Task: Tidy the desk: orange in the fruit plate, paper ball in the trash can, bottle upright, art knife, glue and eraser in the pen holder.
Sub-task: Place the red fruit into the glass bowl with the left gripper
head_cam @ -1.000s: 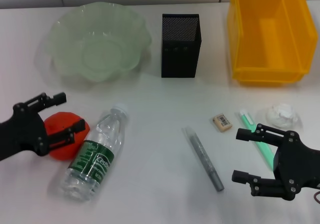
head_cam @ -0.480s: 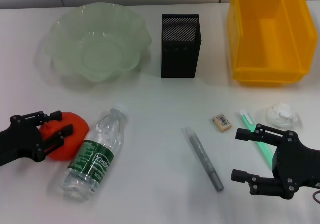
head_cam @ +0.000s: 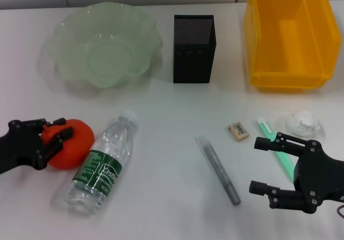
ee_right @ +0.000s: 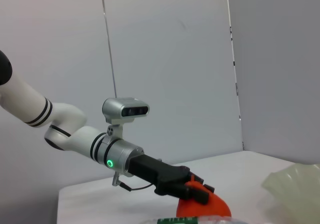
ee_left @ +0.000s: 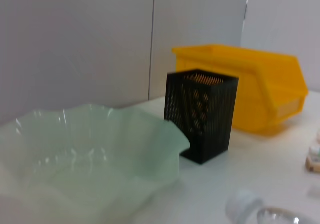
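Orange fruit pinched by left gripper (head_cam: 51,134), touching the lying bottle (head_cam: 102,167).
Orange (head_cam: 72,143) sits on the desk just beside the bottle, on the side away from the eraser (head_cam: 238,131); fruit plate (head_cam: 70,63) lies beyond the bottle's cap. Right gripper (head_cam: 262,166) idle past the eraser, fingers spread, holding nothing.

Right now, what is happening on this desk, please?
The robot is tidying the desk. Its left gripper is closed around the orange, which sits on the table beside the lying bottle. The fruit plate behind it holds nothing. The right gripper hangs open near the green art knife, with the eraser and paper ball close by. The pen holder and trash can stand at the back.
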You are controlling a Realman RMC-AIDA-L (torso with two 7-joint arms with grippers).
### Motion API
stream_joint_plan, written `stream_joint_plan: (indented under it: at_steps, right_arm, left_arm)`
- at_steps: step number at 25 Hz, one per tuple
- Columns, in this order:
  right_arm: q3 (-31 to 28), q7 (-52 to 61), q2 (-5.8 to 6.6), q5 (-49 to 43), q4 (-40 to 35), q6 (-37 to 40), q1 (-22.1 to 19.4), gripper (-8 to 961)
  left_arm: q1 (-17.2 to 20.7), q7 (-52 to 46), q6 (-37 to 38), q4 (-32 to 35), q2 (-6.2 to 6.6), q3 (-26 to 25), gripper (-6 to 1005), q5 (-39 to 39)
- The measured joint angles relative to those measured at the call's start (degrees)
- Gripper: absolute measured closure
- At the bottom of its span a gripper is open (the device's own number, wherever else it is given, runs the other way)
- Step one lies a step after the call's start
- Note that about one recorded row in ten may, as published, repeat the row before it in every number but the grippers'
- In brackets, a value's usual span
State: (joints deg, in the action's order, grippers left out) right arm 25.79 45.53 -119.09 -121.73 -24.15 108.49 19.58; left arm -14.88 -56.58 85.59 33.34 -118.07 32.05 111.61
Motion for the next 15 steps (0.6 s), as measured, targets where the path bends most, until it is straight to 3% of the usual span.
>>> stream_joint_plan:
  at_steps: [8, 13, 14, 15]
  right_arm:
    - [-0.34, 0.0, 0.0, 0.99, -0.02, 0.76, -0.21, 153]
    - [-0.44, -0.01, -0.04, 2.51, 0.02, 0.85, -0.4, 153]
    - [-0.44, -0.02, -0.05, 2.54, 0.23, 0.94, -0.41, 153]
    - [-0.44, -0.02, -0.05, 2.54, 0.23, 0.94, -0.41, 153]
  left_arm:
    - [-2.68, -3.05, 7.28, 4.82, -0.46, -2.2, 819, -7.16]
    - [-8.57, -4.61, 4.52, 4.23, -0.53, -2.25, 841, -11.11]
    - [-11.49, -4.29, 1.68, 2.95, -0.67, -2.22, 846, -11.81]
    - [-11.49, -4.29, 1.68, 2.95, -0.67, -2.22, 854, -11.81]
